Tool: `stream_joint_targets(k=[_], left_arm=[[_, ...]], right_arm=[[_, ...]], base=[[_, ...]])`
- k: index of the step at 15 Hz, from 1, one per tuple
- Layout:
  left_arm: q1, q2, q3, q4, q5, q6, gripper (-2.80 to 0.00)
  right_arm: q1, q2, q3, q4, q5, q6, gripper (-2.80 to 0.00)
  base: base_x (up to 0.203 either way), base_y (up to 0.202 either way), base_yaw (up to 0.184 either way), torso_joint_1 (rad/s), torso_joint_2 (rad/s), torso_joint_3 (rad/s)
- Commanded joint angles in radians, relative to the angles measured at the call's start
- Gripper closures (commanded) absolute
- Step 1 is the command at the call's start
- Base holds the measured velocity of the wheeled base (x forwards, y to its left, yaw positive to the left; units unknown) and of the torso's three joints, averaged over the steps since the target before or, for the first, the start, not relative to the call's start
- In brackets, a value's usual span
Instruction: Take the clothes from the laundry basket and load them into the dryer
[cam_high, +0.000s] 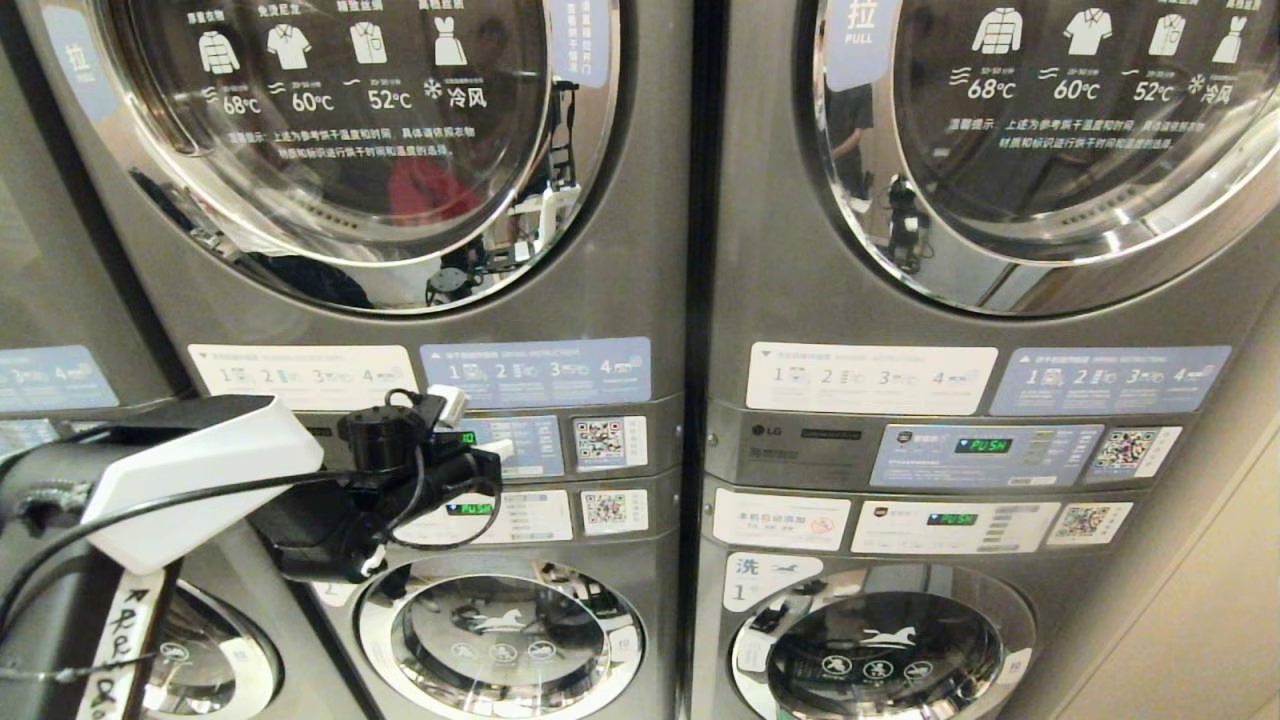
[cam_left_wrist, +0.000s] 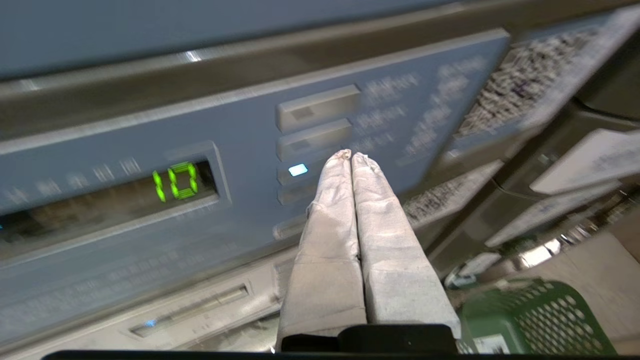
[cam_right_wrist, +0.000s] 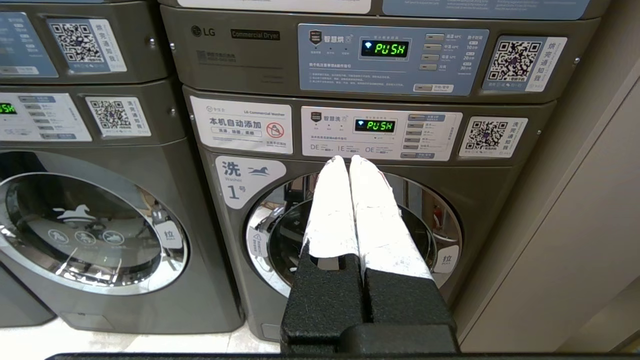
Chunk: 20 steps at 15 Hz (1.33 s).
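the left gripper (cam_left_wrist: 351, 156) has its fingers (cam_left_wrist: 330, 220) pressed together, holding nothing, tips at the dryer control panel (cam_left_wrist: 240, 165) just beside a lit button (cam_left_wrist: 298, 170); a slight drift could land them on the wrong button or slide off between two; the left wrist view alone shows the green laundry basket (cam_left_wrist: 535, 320) low by the machines, clothes not visible; the right gripper (cam_right_wrist: 348, 159) hangs parked, fingers together and empty, facing the lower washer door (cam_right_wrist: 350, 225); only the head view shows the closed dryer door (cam_high: 340, 140).
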Motion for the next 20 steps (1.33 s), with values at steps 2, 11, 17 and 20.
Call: stream_joint_targets(k=[2,11,17,20], left_arm=[[0.023,-0.036,0.102,-0.058,-0.021,0.001,0.0],[0.014,0.014,0.111,-0.078,-0.017,0.007,0.0],[0.002,0.068,0.046,-0.055,0.005,0.008,0.0],[-0.001,0.082,0.009,-0.024,0.015,0.009,0.0]], right_arm=[[0.0,0.0,0.0,0.0,0.0,-0.001,0.0],[0.0,0.0,0.0,0.0,0.0,-0.001,0.0],[0.0,0.0,0.0,0.0,0.0,-0.001,0.0],[0.0,0.0,0.0,0.0,0.0,-0.001,0.0]], base=[[0.0,0.0,0.0,0.0,0.0,0.0],[0.0,0.0,0.0,0.0,0.0,0.0],[0.0,0.0,0.0,0.0,0.0,0.0],[0.0,0.0,0.0,0.0,0.0,0.0]])
